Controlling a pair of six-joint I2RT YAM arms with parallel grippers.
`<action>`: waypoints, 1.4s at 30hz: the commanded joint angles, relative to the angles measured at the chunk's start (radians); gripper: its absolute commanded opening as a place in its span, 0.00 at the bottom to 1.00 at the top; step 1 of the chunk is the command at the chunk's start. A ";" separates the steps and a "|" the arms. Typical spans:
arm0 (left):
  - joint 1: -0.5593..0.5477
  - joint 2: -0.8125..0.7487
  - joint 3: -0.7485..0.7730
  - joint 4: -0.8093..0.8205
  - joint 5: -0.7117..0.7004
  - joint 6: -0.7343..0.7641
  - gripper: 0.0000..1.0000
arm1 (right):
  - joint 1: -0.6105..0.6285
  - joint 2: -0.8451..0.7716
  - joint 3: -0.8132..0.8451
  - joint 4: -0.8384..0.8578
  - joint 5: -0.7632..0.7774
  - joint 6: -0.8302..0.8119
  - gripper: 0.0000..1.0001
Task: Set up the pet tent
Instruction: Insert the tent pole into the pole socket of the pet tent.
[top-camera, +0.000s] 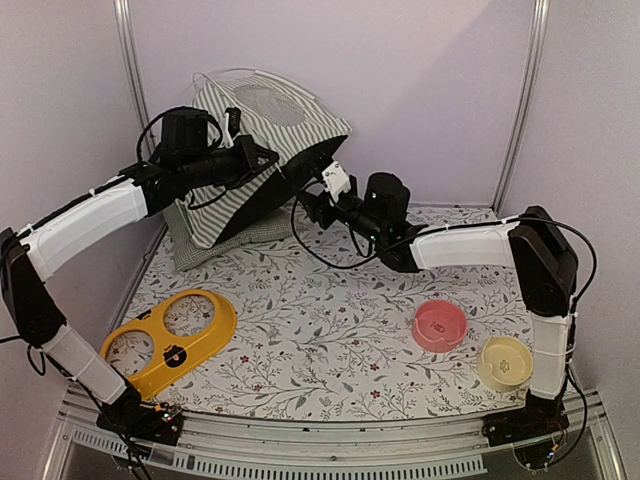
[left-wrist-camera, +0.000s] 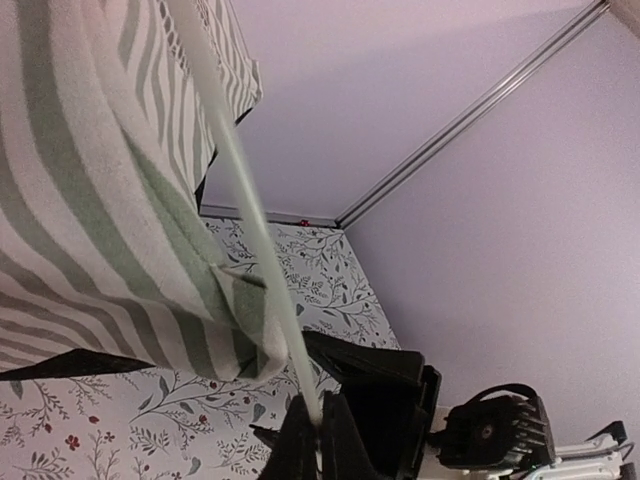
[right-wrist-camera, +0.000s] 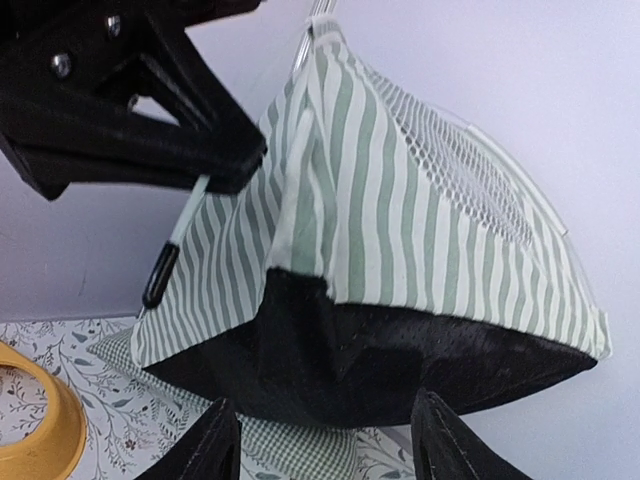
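Pet tent (top-camera: 262, 120) tipped up at far left of worktop (top-camera: 330, 330), left tool (left-wrist-camera: 318, 432) pinching its thin pole (left-wrist-camera: 255, 235), right tool (right-wrist-camera: 325, 450) spread near the black underside, checked cushion (top-camera: 192, 250) beneath.

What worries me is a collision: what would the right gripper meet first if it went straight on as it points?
Most likely the pet tent: its black underside lies directly ahead of the right gripper, jaws open, though depth is unclear.
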 joint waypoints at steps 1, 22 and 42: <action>0.021 -0.029 0.030 0.033 0.007 0.037 0.00 | -0.003 0.021 0.043 0.227 -0.036 -0.041 0.61; 0.027 -0.028 0.037 0.056 0.038 0.023 0.00 | 0.003 0.237 0.325 0.193 -0.057 -0.047 0.60; 0.050 -0.053 0.042 0.078 0.018 0.017 0.00 | 0.040 0.217 0.239 0.269 -0.036 -0.095 0.00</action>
